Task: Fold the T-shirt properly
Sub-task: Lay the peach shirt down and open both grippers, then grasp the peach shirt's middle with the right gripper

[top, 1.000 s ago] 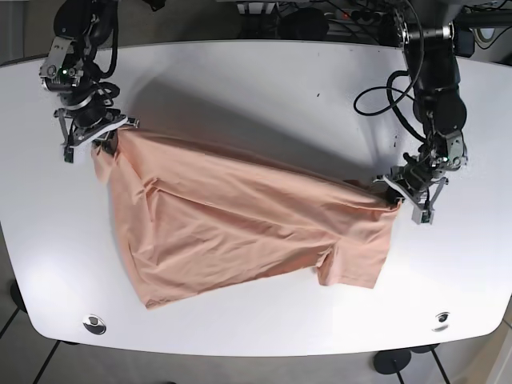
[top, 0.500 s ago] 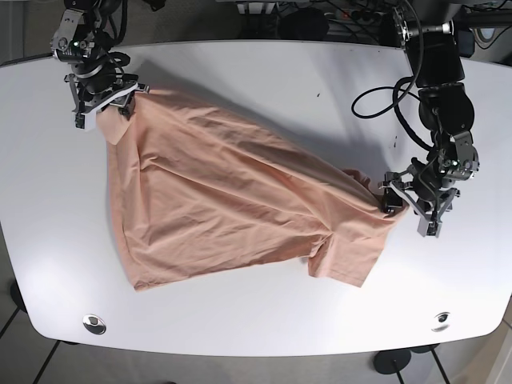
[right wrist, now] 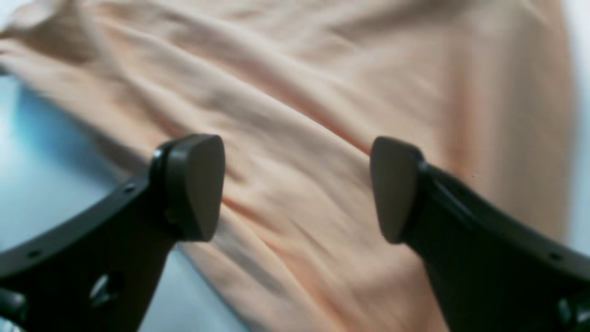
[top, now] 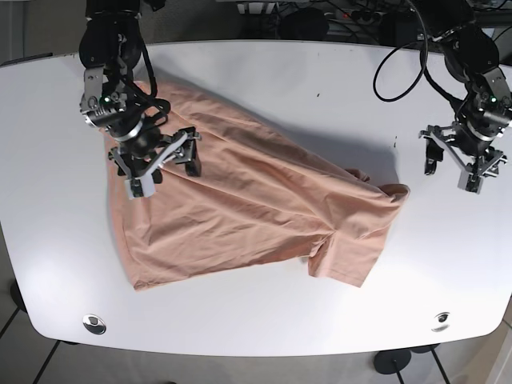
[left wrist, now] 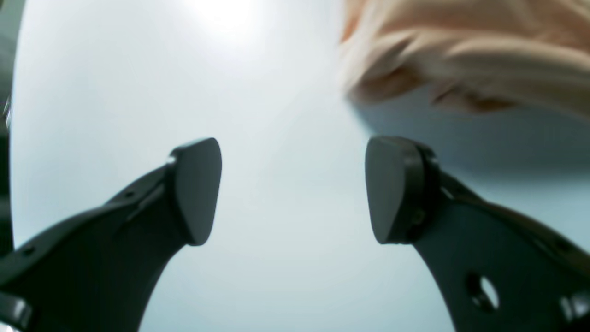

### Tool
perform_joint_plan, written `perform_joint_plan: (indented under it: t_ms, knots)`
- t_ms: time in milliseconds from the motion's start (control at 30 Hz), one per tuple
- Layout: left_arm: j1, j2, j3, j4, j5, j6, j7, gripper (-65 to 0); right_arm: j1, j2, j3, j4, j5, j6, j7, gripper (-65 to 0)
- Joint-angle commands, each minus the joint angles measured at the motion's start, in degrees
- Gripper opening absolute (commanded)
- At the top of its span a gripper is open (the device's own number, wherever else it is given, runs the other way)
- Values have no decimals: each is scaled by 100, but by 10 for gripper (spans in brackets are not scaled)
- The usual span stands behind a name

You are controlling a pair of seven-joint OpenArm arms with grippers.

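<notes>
Lying diagonally on the white table [top: 264,80], the peach T-shirt [top: 240,208] runs from upper left to lower right. The right gripper [top: 156,162] hangs open directly over it; the left gripper [top: 465,162], open too, stands beside its sleeve end, apart.

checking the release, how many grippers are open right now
2. The right gripper hangs open over the shirt; the left gripper is open above the bare table, just beyond the shirt's edge.
</notes>
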Motion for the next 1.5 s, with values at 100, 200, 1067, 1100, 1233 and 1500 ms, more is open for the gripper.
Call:
perform_joint_plan:
  t_ms: [100,200,1067,1100,1233,1500]
  knots:
    - [206,-85,-419,85,-57,9,-122,-199,888,46,-1117,-425,76,37,131,-182]
    - [382,-85,-621,85,-57,-35,-139,-199,1574,11,-2172,-909,85,213,140,-179]
    - [760,170,-1008,76,-57,-198,-148,-199,4308,-1712,-5170,-6210,59,881,2760,-184]
    - [760,170,-1008,76,-57,-198,-148,-199,4255,-1712,-5170,-6228,59,881,2760,-192]
    - [760,170,-1008,76,-57,-198,-148,-199,3947,-1747,-5170,-6272,-654,881,2768,-472]
    - [760,170,-1016,76,-57,-198,-148,-199,3684,-1878,-5126,-5586,-1454,811,2716,-633]
